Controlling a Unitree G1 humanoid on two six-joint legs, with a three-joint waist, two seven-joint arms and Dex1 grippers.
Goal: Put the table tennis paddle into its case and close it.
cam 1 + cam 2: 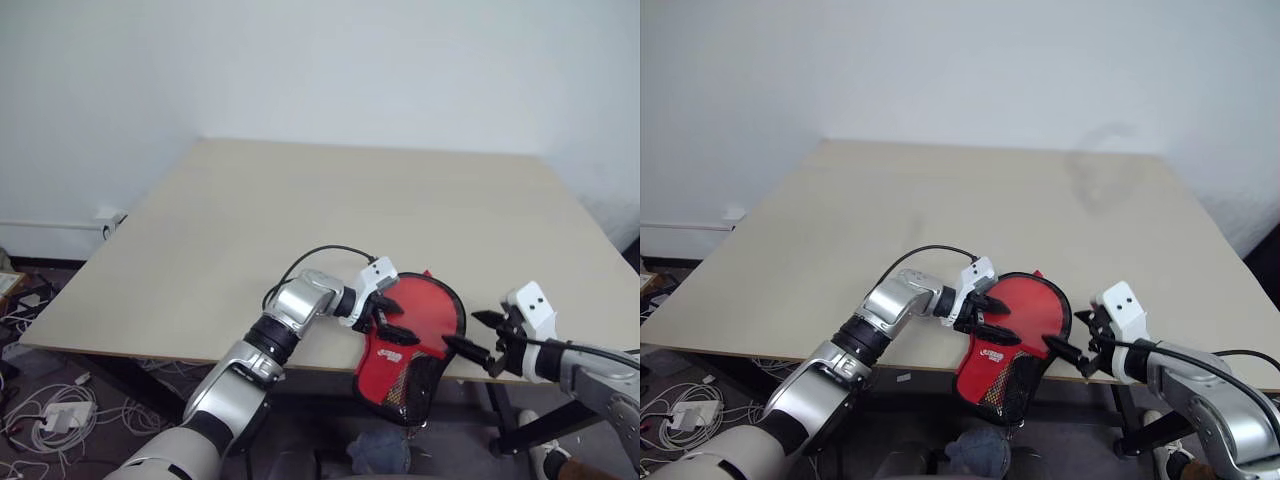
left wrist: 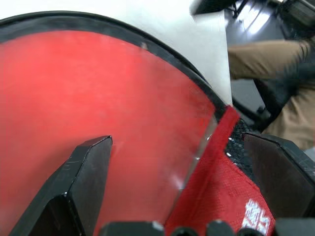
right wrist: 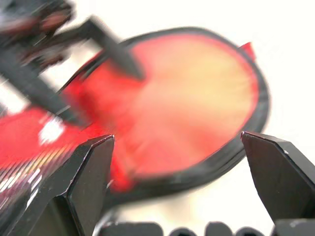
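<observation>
Reaching over the near edge of the table [image 1: 300, 200], our left gripper [image 1: 392, 322] rests on the case [image 1: 425, 320] with its two black fingers spread wide, one on the round red part and one nearer the narrow neck; in the left wrist view the fingers [image 2: 78, 187] straddle the red face and a fold of red fabric with white lettering, pressing down on it rather than clasping it; our right gripper [image 1: 478, 338] hangs just beside the case's right rim, released, its fingers parted and apart from the fabric; the right wrist view looks across the red oval with its black zipper rim [image 3: 246, 142] between those parted fingers. The case lies at the near edge of the table, a little right of the middle, its round part on the tabletop and its narrow mesh end [image 1: 405, 390] drooping over the edge. A red round face shows inside the black rim; we cannot tell whether that is the table tennis paddle itself or the case's red panel. Cables [image 1: 50, 420] lie on the floor to the left, below the table.
</observation>
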